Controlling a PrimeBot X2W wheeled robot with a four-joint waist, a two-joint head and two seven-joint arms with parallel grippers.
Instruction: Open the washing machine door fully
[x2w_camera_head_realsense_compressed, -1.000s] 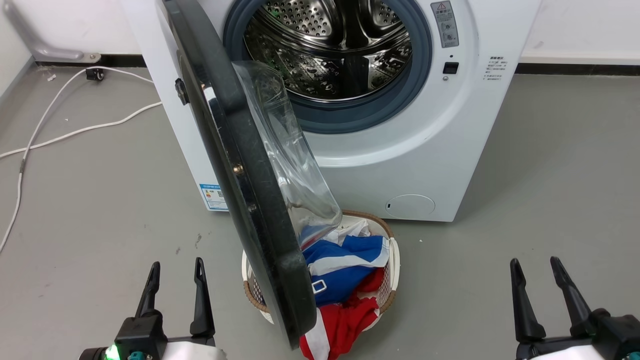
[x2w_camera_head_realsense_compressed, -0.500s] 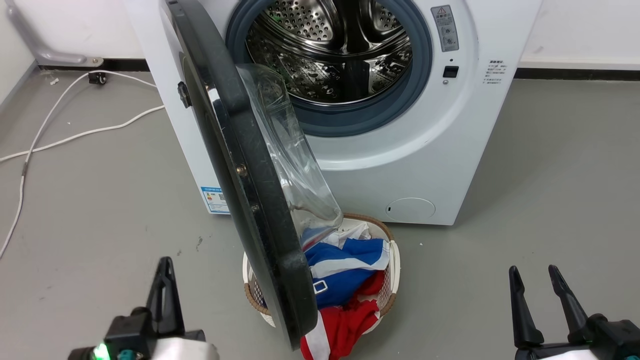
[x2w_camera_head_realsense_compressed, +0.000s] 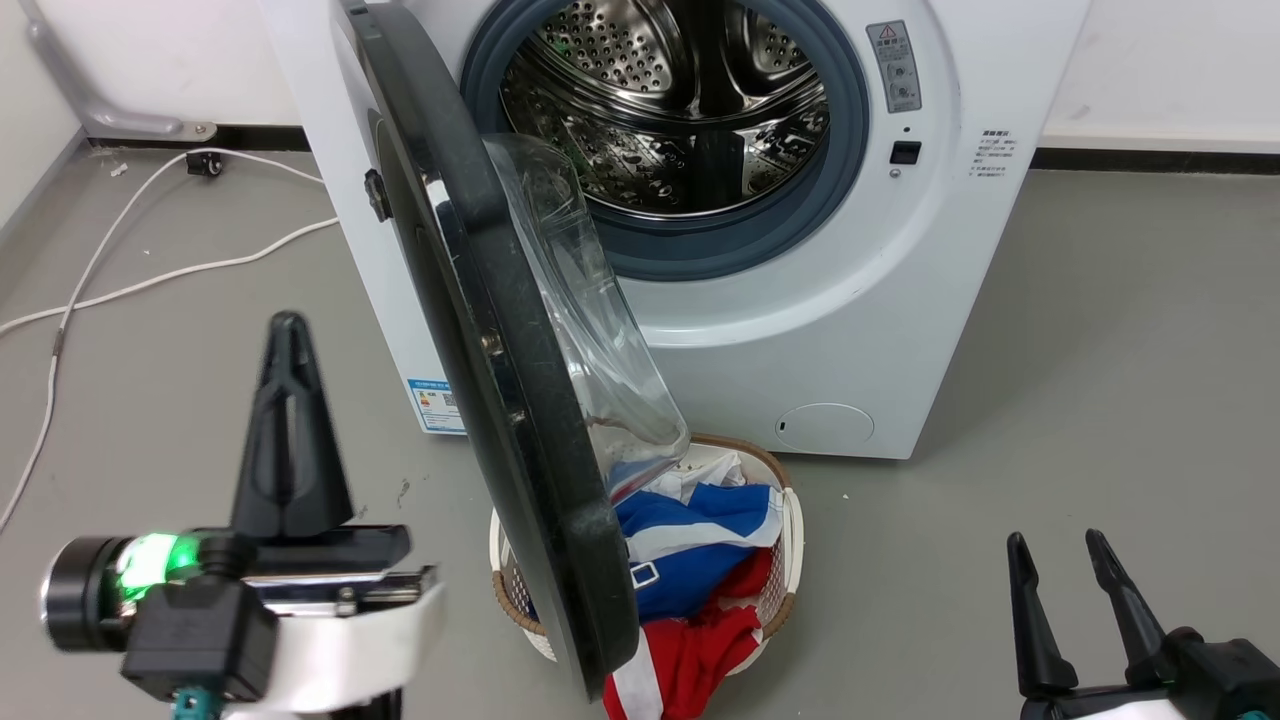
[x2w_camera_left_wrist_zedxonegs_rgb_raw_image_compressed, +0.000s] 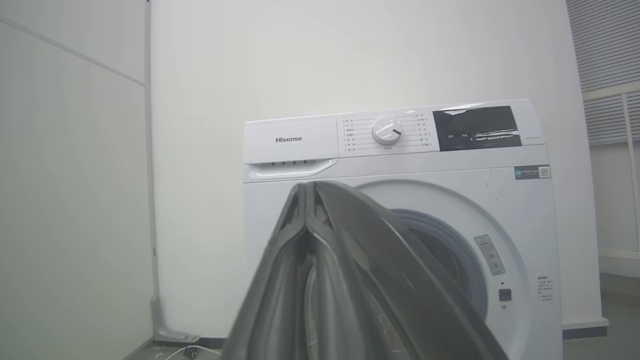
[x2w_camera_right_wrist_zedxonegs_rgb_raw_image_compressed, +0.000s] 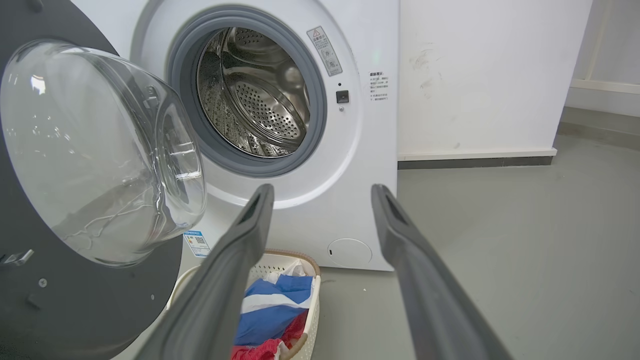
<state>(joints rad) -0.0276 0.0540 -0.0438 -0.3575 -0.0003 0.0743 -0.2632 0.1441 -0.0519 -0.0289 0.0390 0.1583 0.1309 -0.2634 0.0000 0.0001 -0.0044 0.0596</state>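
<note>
**Washer door swung out, both grippers clear of it**

Head view: the washing machine door (x2w_camera_head_realsense_compressed: 470, 300) stands out from the white washing machine (x2w_camera_head_realsense_compressed: 800, 340), hinged at its left and turned nearly edge-on to the camera. The steel drum (x2w_camera_head_realsense_compressed: 680, 100) lies exposed behind it. The door's lower rim overlaps a laundry basket (x2w_camera_head_realsense_compressed: 790, 520) of blue, white and red clothes (x2w_camera_head_realsense_compressed: 690, 540) on the grey floor (x2w_camera_head_realsense_compressed: 1100, 350). The left gripper (x2w_camera_head_realsense_compressed: 288, 330) is raised at lower left, apart from the door, its fingers reading as one dark blade. The right gripper (x2w_camera_head_realsense_compressed: 1056, 545) sits at lower right, fingers parted and empty. A white cable (x2w_camera_head_realsense_compressed: 150, 270) trails across the floor at left.

Left wrist view: the left gripper (x2w_camera_left_wrist_zedxonegs_rgb_raw_image_compressed: 306, 187) has its fingertips pressed together on nothing, pointing at the machine's control panel and dial (x2w_camera_left_wrist_zedxonegs_rgb_raw_image_compressed: 386, 131).

Right wrist view: the right gripper (x2w_camera_right_wrist_zedxonegs_rgb_raw_image_compressed: 322, 192) is spread wide and holds nothing. The door (x2w_camera_right_wrist_zedxonegs_rgb_raw_image_compressed: 75, 300) hangs at left, its glass bowl (x2w_camera_right_wrist_zedxonegs_rgb_raw_image_compressed: 100, 150) bulging toward the drum opening, with the basket (x2w_camera_right_wrist_zedxonegs_rgb_raw_image_compressed: 310, 280) below.
</note>
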